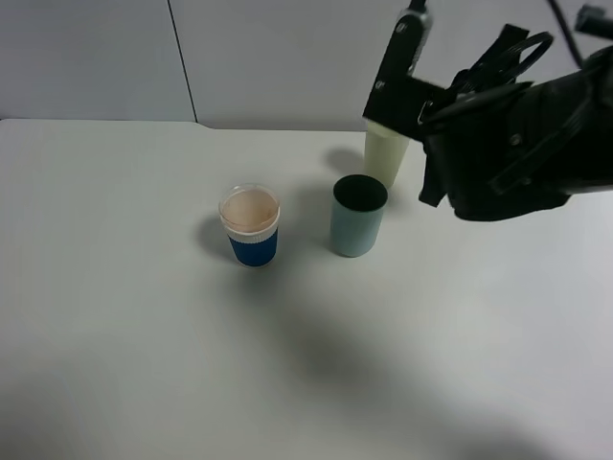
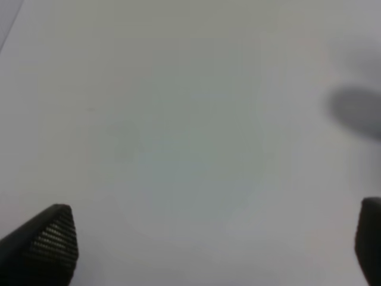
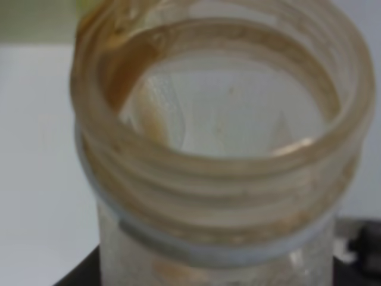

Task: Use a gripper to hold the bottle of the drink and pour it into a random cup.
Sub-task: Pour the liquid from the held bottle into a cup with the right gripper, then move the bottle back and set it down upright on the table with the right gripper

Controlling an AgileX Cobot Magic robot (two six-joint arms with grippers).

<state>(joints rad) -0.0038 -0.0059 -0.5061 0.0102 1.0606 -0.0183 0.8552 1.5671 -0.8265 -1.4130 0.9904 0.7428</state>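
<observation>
The right wrist view is filled by the bottle's [image 3: 220, 196] wide, capless, translucent neck, seen from very close. Brown drink [image 3: 122, 71] streaks the inside of the rim. The black right gripper [image 1: 400, 84] is raised at the back right, above the pale yellow-green tumbler, and looks shut on the bottle. In the high view the arm hides the bottle. The teal cup [image 1: 358, 216] stands upright on the table, in front of and below that gripper. The left gripper [image 2: 214, 244] is open and empty over bare table, and is out of the high view.
A blue-and-white cup with peach-coloured contents stands left of the teal cup. The pale yellow-green tumbler [image 1: 385, 155] stands just behind the teal cup, partly under the right arm. The white table [image 1: 124, 316] meets a grey wall at the back.
</observation>
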